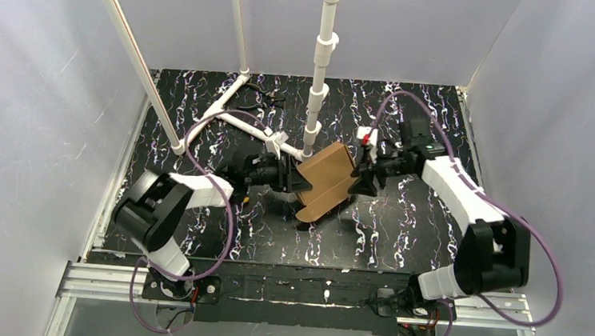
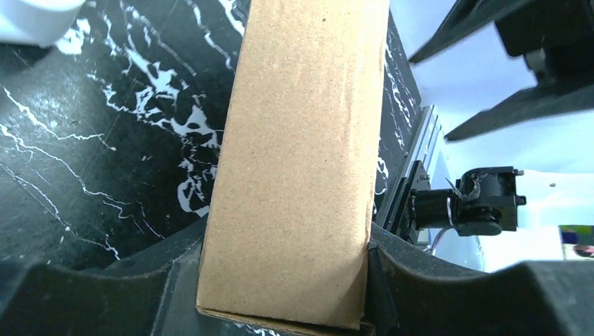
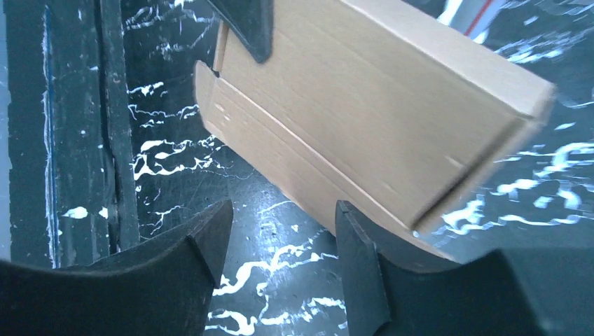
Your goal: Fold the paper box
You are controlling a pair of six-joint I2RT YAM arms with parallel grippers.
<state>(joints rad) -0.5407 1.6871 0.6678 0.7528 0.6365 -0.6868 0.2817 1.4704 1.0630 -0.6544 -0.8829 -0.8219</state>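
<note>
The paper box (image 1: pixel 325 182) is plain brown cardboard, partly folded, and is held tilted above the black marbled table. My left gripper (image 1: pixel 297 182) is shut on its left end. In the left wrist view the box (image 2: pixel 301 161) fills the gap of the left gripper (image 2: pixel 284 262), with both fingers pressed against its sides. My right gripper (image 1: pixel 360 177) is at the box's right edge. In the right wrist view this gripper (image 3: pixel 280 217) stands open with only table between its fingers, and the box (image 3: pixel 364 105) lies just beyond and over the right finger (image 3: pixel 357 259).
A white pipe frame (image 1: pixel 318 65) stands behind the box, with a slanted pipe (image 1: pixel 139 55) at the left. A small white block with a red part (image 1: pixel 367 135) sits behind the right gripper. An aluminium rail (image 1: pixel 300 293) runs along the near edge. White walls enclose the table.
</note>
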